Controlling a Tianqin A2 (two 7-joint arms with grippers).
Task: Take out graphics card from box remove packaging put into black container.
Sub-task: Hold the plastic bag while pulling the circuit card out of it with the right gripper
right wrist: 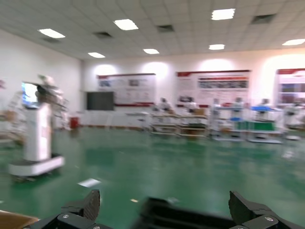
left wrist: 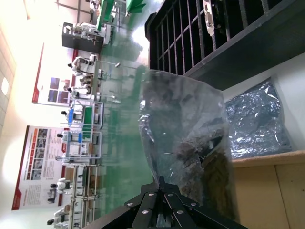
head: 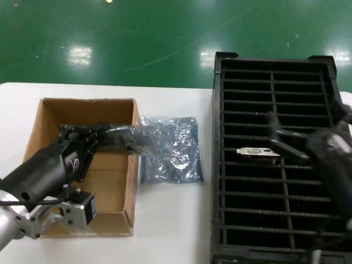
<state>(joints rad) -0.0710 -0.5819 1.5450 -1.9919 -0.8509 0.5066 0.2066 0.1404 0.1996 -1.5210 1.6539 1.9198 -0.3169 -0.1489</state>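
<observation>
One graphics card [head: 258, 152] slotted in black container [head: 220, 165], two packaging bags — left end effector [head: 82, 133] gripping one [left wrist: 183, 143], right end effector [right wrist: 162, 210] spread wide.

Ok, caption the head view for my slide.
Left gripper lifts emptied packaging over the box; graphics card sits in black container.
</observation>
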